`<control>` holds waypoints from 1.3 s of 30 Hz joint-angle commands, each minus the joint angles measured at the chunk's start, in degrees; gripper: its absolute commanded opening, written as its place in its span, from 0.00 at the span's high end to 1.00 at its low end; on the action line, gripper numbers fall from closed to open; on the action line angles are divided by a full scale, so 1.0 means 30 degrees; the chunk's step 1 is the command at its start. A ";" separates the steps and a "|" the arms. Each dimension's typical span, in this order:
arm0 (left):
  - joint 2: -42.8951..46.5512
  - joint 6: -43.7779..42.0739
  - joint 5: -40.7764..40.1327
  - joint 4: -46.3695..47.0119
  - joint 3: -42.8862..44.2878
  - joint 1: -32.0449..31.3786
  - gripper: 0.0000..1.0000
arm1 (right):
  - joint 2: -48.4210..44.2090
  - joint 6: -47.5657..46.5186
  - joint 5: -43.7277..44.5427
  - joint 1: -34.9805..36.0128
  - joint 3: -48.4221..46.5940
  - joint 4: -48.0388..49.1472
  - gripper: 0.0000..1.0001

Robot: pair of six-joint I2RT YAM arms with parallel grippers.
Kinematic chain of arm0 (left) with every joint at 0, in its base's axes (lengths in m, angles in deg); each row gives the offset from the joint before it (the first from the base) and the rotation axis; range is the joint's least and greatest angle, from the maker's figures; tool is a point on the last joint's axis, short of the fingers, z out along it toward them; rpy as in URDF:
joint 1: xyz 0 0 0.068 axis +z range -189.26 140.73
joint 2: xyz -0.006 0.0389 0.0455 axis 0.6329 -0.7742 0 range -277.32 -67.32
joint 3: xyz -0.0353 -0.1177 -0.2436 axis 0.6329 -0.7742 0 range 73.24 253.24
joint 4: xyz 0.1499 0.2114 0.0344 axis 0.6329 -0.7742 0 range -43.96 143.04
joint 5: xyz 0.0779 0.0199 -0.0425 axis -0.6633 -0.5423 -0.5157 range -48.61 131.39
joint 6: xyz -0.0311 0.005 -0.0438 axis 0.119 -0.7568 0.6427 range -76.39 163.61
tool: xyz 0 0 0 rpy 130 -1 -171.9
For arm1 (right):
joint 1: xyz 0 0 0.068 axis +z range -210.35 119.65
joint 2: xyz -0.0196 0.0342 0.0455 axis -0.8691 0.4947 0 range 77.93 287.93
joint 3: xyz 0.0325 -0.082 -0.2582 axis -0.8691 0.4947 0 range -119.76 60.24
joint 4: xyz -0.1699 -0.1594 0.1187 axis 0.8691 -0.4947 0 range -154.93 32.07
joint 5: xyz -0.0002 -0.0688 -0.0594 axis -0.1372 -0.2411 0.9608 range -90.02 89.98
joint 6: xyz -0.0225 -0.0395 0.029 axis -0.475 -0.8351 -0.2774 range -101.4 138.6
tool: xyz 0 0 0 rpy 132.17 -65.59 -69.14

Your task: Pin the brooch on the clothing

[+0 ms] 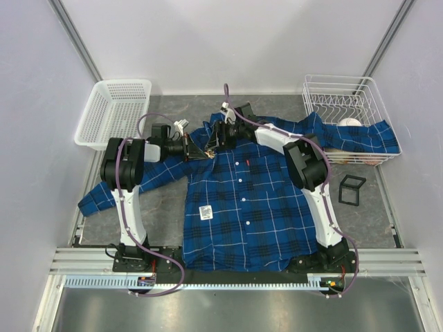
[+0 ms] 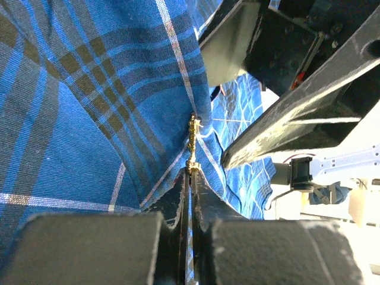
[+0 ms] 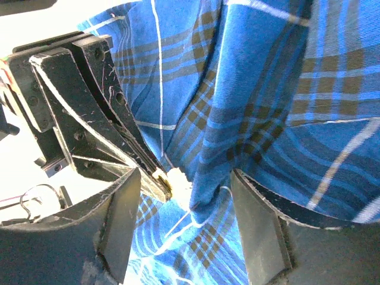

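Note:
The blue plaid shirt (image 1: pixel 242 200) lies flat on the table, front up, with its white square tag (image 1: pixel 205 212) on the lower left. Both grippers meet at the left collar area. My left gripper (image 1: pixel 202 150) is shut on the small gold brooch (image 2: pixel 193 142), which sticks out from its fingertips (image 2: pixel 202 184) against a raised fold of shirt (image 2: pixel 89 119). My right gripper (image 3: pixel 185 184) is open, with a bunched fold of shirt (image 3: pixel 249 107) between its fingers (image 3: pixel 261 231). The brooch (image 3: pixel 176 180) shows bright at the left gripper's tip in the right wrist view.
A white perforated basket (image 1: pixel 114 111) stands at the back left. A white wire rack (image 1: pixel 346 104) stands at the back right, with the shirt's sleeve on that side draped into it. A black square frame (image 1: pixel 351 189) lies right of the shirt.

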 commanded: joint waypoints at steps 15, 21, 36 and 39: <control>0.1275 -0.3773 0.0570 -0.4922 0.1053 0.1027 0.98 | -0.2132 -0.1883 -0.0859 -0.1733 0.1308 0.0395 0.44; 0.0749 -0.2514 0.1244 -0.2697 0.0876 0.1027 0.98 | -0.1079 -0.2646 -0.1797 -0.1440 0.1222 0.0484 0.50; -0.0220 0.0828 0.2387 0.1261 0.0818 0.0880 0.98 | 0.0126 -0.1884 -0.2297 -0.1145 -0.0010 0.1305 0.48; -0.0250 0.0857 0.2504 0.1290 0.0877 0.0880 0.98 | -0.0138 -0.1885 -0.2266 -0.1350 0.0517 0.1479 0.48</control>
